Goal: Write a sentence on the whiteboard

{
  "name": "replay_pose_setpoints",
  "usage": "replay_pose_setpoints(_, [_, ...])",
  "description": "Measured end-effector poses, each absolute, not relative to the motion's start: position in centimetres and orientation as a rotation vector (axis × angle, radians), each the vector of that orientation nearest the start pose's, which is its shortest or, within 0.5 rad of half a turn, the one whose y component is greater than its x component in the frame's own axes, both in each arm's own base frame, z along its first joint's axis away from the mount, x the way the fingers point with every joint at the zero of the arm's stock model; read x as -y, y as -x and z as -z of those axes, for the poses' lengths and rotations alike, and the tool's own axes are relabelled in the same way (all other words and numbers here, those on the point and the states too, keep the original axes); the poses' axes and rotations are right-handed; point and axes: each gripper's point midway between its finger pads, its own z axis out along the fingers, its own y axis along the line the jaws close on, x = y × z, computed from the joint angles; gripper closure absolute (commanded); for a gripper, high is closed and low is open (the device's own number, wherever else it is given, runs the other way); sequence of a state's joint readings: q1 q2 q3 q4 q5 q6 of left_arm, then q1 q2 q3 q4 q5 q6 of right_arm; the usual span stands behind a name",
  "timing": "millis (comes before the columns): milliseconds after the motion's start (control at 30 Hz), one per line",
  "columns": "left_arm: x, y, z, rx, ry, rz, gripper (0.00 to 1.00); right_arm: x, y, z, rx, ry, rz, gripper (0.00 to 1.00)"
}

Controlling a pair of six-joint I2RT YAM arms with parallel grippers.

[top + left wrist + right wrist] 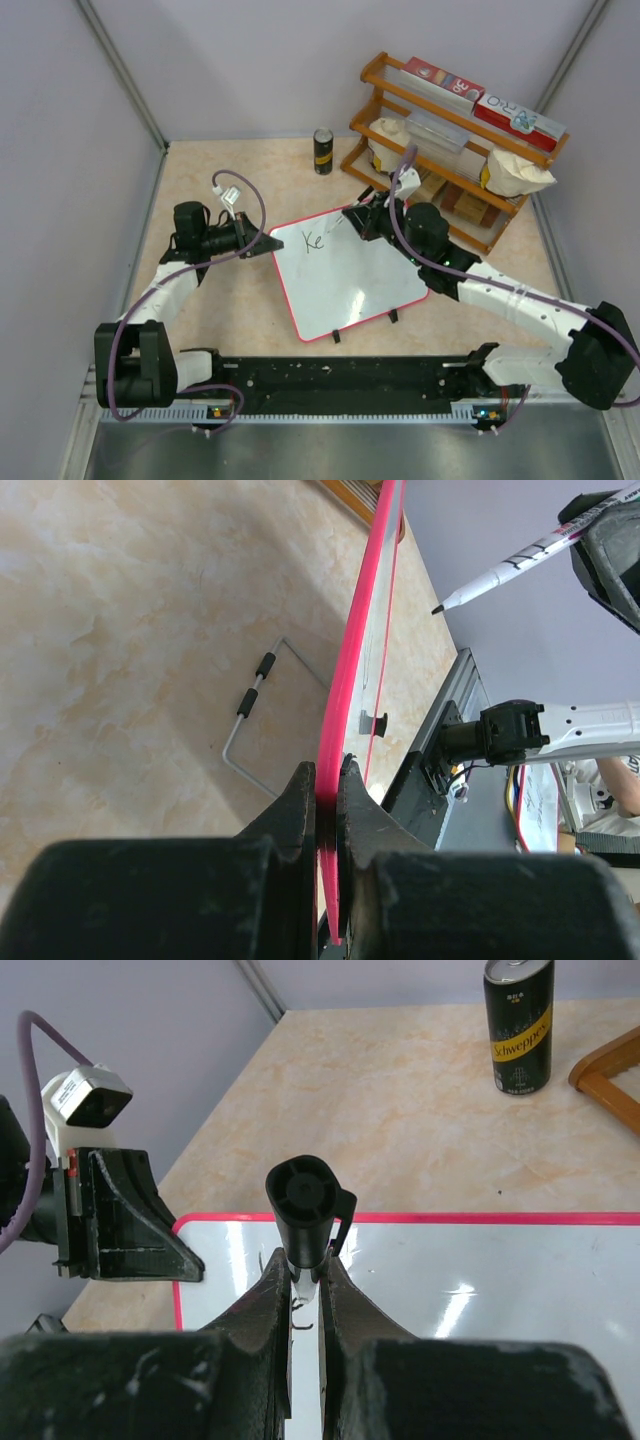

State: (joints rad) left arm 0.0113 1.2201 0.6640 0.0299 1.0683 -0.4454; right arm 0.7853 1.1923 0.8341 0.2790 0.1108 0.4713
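1. In the top view, the whiteboard (350, 285) sits at the centre of the frame on the beige table (240, 310). It is turned at an angle, with its pink rim all round and two small black clips on its lower edge.
2. The left gripper (268, 245) meets the board at its upper-left corner. In the left wrist view we see its jaws clamped on the pink rim of the whiteboard (352, 680). The board runs edge-on up the middle of that frame from the left gripper (327, 770).
3. The right gripper (370, 215) reaches in from the upper right of the board, its jaws closed tight on a marker (350, 212). In the right wrist view the right gripper (305, 1272) pinches the marker (303, 1195), whose black rear end faces the camera.
4. The sentence (315, 240) so far reads "Ke", in thin black strokes on the upper-left part of the board.
5. In the left wrist view the marker (510, 565) slants in from the upper right. Its dark tip stands a little apart from the white surface.
6. A black can (323, 150) stands upright above the board. A wooden rack (450, 165) fills the upper right and carries red-and-white boxes (520, 118).
7. In the left wrist view a bent wire stand (258, 685) lies on the table to the left of the board's edge.
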Motion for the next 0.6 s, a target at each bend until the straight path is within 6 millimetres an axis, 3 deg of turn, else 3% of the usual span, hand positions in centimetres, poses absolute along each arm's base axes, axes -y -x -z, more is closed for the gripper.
replay_pose_setpoints(600, [15.9, -27.5, -17.9, -2.056, -0.207, 1.372, 1.00, -30.0, -30.3, -25.3, -1.765, 0.202, -0.860, 1.00])
